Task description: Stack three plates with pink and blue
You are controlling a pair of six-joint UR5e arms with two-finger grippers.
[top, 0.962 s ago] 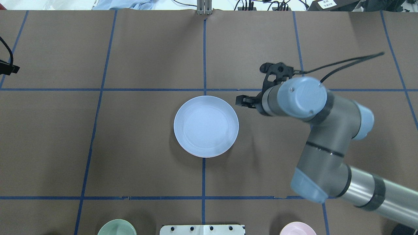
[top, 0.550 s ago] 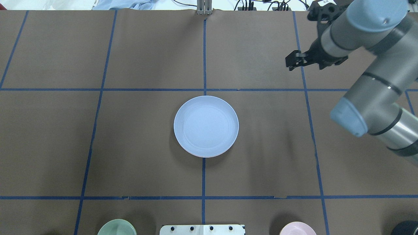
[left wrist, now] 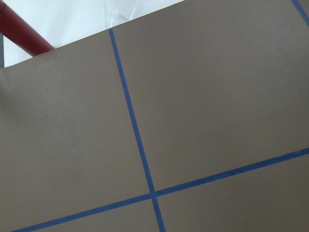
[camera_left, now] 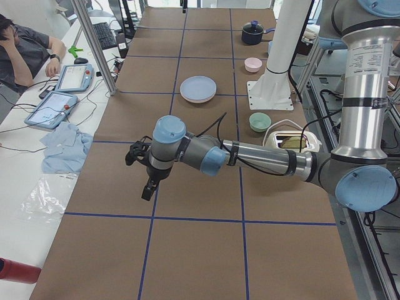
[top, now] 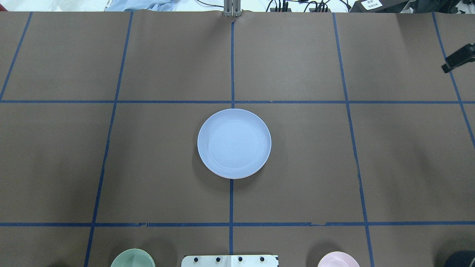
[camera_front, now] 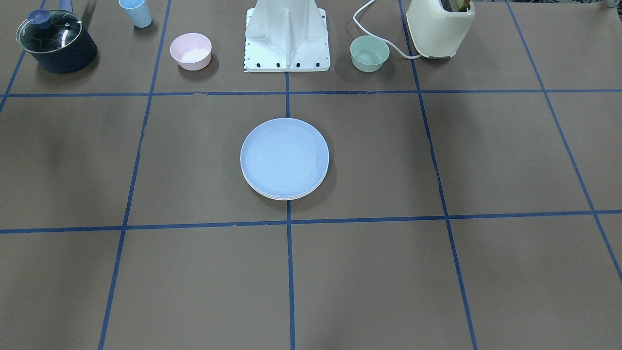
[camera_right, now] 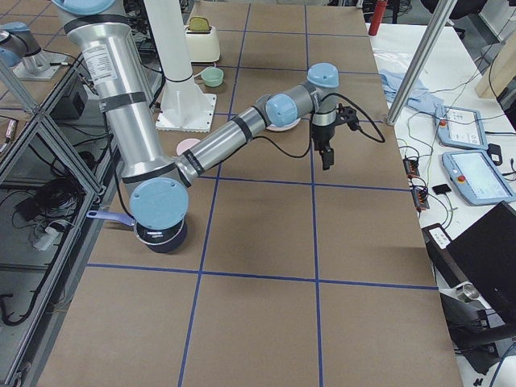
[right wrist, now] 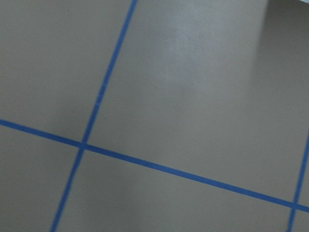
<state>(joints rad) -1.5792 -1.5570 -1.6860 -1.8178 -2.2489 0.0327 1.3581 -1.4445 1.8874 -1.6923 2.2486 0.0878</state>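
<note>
The light blue plate (top: 234, 143) lies at the table's middle on top of a stack; it also shows in the front view (camera_front: 285, 159). A pale rim of a lower plate (camera_front: 286, 197) peeks out under it, and a pink edge (camera_left: 197, 99) shows in the left side view. My right gripper (camera_right: 326, 158) hangs above bare table well away from the stack; only a black tip of it (top: 458, 58) shows overhead. My left gripper (camera_left: 147, 187) hovers over bare table far from the stack. I cannot tell whether either is open or shut.
A small pink bowl (camera_front: 190, 50) and a mint-green bowl (camera_front: 370, 53) flank the robot's base plate (camera_front: 286, 61). A lidded dark pot (camera_front: 56, 41), a blue cup (camera_front: 135, 12) and a cream toaster (camera_front: 440, 26) stand along that edge. Both wrist views show mostly brown paper with blue tape lines.
My right arm has swung from beside the blue plate away to the far right, almost out of the overhead view. The plate stack has not moved.
</note>
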